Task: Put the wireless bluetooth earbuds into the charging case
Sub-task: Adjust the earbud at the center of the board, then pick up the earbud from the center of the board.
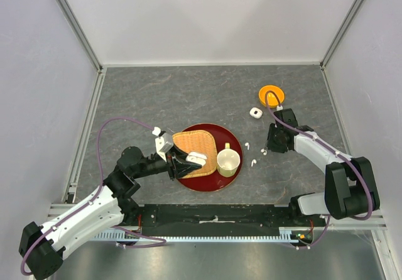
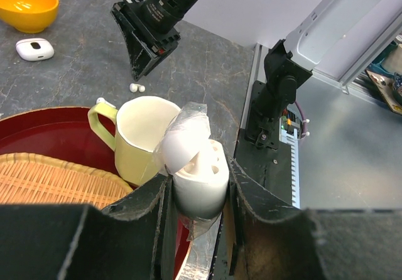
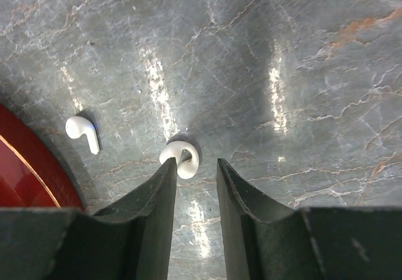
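Your left arm (image 1: pixel 94 208) reaches high over the red tray (image 1: pixel 204 183). The left gripper (image 2: pixel 198 204) is clamped on the charging case (image 2: pixel 200 173), lid up, beside the cream cup (image 2: pixel 141 139). Your right arm (image 1: pixel 320 151) is bent downward. The right gripper (image 3: pixel 196 166) has its jaws parted and grips nothing, with one earbud (image 3: pixel 180 159) at its tips and a second earbud (image 3: pixel 83 131) lying left of it. Grey marbled tabletop (image 1: pixel 188 91), white walls (image 1: pixel 207 16).

Free room and obstacles: bare tabletop (image 1: pixel 188 91) lies open behind the red tray (image 1: pixel 210 188); rightward, orange bowl (image 1: pixel 271 95), closed white case (image 1: pixel 255 112) and loose earbuds (image 1: pixel 254 163) dot the path, while the cream cup (image 1: pixel 228 160) crowds the charging case (image 2: pixel 200 179) just beside it.
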Robot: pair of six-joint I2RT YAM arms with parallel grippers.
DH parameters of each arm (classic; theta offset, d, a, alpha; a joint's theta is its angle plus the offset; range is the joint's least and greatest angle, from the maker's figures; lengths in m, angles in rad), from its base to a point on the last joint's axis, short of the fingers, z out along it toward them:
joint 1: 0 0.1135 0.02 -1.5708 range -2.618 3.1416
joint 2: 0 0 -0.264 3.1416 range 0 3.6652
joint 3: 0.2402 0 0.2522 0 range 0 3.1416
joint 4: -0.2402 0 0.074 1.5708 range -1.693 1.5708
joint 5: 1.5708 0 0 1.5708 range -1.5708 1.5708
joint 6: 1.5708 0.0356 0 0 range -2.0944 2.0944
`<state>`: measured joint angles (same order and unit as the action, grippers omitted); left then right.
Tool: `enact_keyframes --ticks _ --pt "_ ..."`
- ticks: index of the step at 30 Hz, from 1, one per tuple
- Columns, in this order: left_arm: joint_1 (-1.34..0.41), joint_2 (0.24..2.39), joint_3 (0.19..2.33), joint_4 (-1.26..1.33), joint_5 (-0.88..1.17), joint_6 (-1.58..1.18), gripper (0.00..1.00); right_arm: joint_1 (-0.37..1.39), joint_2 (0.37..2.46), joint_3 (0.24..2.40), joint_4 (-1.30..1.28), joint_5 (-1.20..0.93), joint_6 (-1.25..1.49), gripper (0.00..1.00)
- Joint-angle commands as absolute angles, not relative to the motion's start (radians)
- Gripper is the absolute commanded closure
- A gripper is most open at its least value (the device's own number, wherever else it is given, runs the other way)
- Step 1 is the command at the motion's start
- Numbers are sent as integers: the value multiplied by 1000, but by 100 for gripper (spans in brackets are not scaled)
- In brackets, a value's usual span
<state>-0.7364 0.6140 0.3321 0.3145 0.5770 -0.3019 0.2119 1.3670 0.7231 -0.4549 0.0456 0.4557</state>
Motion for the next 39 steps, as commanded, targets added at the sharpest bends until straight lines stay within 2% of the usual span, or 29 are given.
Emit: enact_keyframes --ticks 1,13,26,39 --pt "-739 609 350 327 568 -291 98 189 1364 746 -396 12 442 61" --pt "-739 624 354 328 569 -291 98 187 1404 729 -373 -35 437 62" --pt "-739 624 356 328 566 -288 98 173 1330 713 -376 17 457 63" --pt "-738 609 350 345 568 -290 98 163 1385 701 -367 -24 449 64"
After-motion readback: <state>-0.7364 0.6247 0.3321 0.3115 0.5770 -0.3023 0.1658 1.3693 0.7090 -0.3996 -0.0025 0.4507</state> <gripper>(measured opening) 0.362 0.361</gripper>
